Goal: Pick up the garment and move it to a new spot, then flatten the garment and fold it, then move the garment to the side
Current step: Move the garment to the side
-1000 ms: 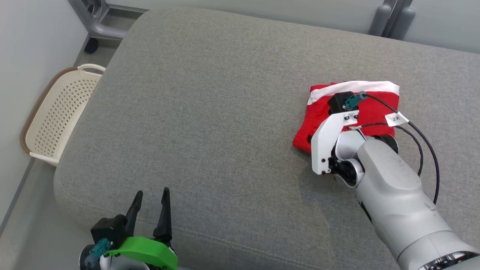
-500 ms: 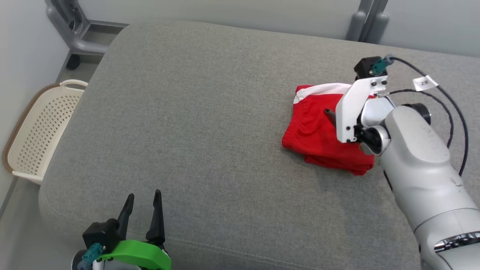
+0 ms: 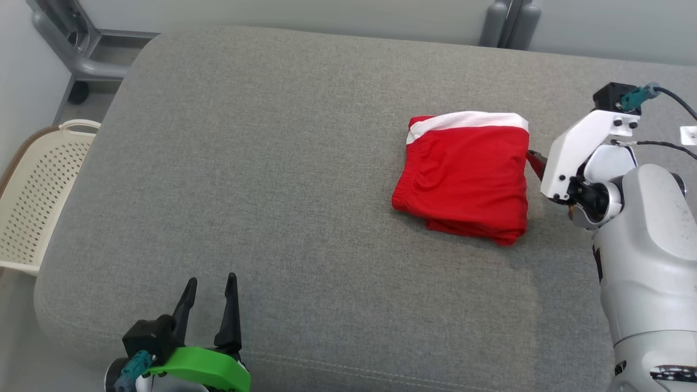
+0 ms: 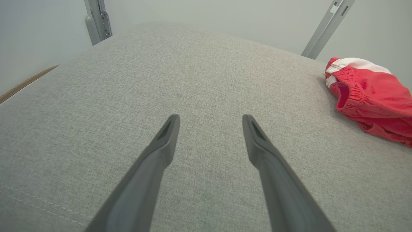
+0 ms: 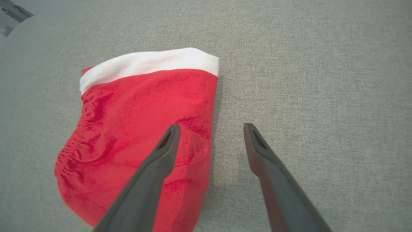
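Observation:
The garment point(image 3: 463, 174) is a red pair of shorts with a white band along its far edge. It lies folded on the right half of the grey cushion point(image 3: 261, 163). My right gripper point(image 5: 211, 129) hovers open over the garment's right edge and holds nothing. In the head view one of its dark fingers point(image 3: 536, 162) pokes out beside the cloth, just clear of it. The left gripper point(image 3: 209, 291) stands open and empty near the cushion's front left edge, far from the garment point(image 4: 370, 93).
A cream perforated basket point(image 3: 32, 201) sits on the floor left of the cushion. A grey wheeled frame point(image 3: 65, 51) stands at the back left and grey posts point(image 3: 506, 22) at the back right. My right forearm point(image 3: 642, 245) rises along the right edge.
The right gripper opened, let go of the garment and drew back to the right. The garment now lies uncovered and folded. The head camera has shifted.

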### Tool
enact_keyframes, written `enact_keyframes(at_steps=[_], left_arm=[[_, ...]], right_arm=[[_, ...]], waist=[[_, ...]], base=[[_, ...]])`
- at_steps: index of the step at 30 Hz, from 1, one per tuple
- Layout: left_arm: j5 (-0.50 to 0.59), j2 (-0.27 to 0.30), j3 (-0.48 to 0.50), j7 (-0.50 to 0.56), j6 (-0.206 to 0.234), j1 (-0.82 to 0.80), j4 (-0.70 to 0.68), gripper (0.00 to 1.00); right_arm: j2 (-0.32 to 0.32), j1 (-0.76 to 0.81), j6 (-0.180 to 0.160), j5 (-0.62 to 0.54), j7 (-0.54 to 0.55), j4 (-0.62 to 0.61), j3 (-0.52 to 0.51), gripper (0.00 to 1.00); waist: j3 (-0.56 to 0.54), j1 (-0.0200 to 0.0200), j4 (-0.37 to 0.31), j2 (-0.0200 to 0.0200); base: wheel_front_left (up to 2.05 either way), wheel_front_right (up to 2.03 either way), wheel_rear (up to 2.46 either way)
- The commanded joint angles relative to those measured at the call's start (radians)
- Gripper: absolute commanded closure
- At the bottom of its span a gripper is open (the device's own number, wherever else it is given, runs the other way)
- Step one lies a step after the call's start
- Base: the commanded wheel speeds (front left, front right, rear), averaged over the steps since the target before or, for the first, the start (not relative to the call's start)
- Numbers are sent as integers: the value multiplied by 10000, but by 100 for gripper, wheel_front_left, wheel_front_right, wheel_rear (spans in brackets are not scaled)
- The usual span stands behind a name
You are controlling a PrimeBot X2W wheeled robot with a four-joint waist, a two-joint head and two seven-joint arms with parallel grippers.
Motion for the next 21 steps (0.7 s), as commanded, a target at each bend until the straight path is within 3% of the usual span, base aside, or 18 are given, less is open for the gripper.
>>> enact_keyframes(at_steps=[1,5,11,21], left_arm=[[53,38,-31,-26,-29,-184,-39,0],[85,66,-61,-26,-46,-309,1,0],[102,79,-112,-26,-39,-478,43,0],[73,58,-231,-27,-109,-612,187,0]], right_arm=[[76,175,-5,-99,-58,-102,-260,0],[206,339,-5,-272,30,-302,-946,0],[223,311,-5,583,-188,234,-617,0],[231,-30,-5,787,-684,1287,-719,0]], waist=[[164,0,6,-1],[379,0,56,-1],[669,0,197,-1],[909,0,412,-1]], base=[[0,0,0],[0,0,0],[0,0,0],[0,0,0]])
